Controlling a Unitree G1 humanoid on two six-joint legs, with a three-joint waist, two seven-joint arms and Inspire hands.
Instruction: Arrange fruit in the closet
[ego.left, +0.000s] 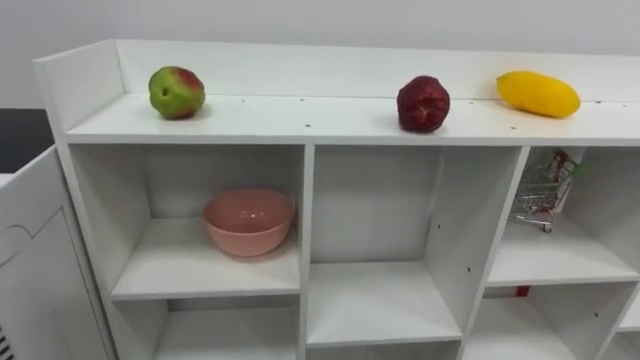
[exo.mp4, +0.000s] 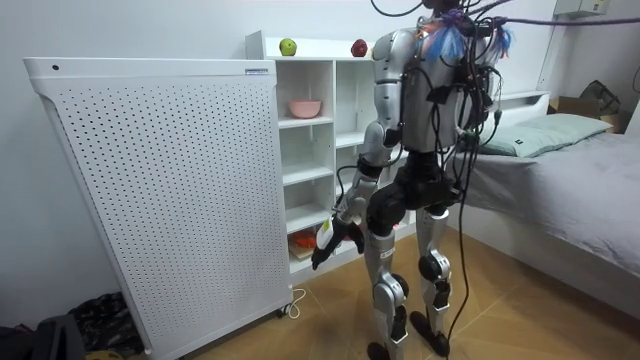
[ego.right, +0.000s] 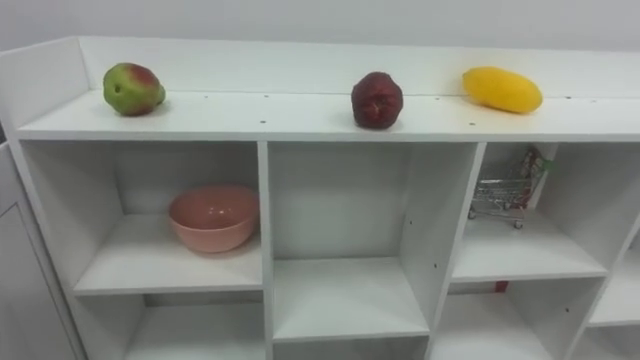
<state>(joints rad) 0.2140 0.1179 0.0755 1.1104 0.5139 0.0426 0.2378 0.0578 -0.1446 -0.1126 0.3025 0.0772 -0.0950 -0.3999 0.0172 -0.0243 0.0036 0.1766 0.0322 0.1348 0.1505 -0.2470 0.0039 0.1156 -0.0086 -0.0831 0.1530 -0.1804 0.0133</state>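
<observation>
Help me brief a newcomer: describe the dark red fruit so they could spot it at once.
On the top board of the white closet three fruits sit in a row. The dark red fruit is the middle one, between a green and red apple on its left and a long yellow mango on its right.

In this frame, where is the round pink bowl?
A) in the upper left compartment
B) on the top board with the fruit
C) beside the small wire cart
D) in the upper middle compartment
A: the round pink bowl stands in the upper left compartment of the white shelf unit, below the green-and-red apple.
</observation>
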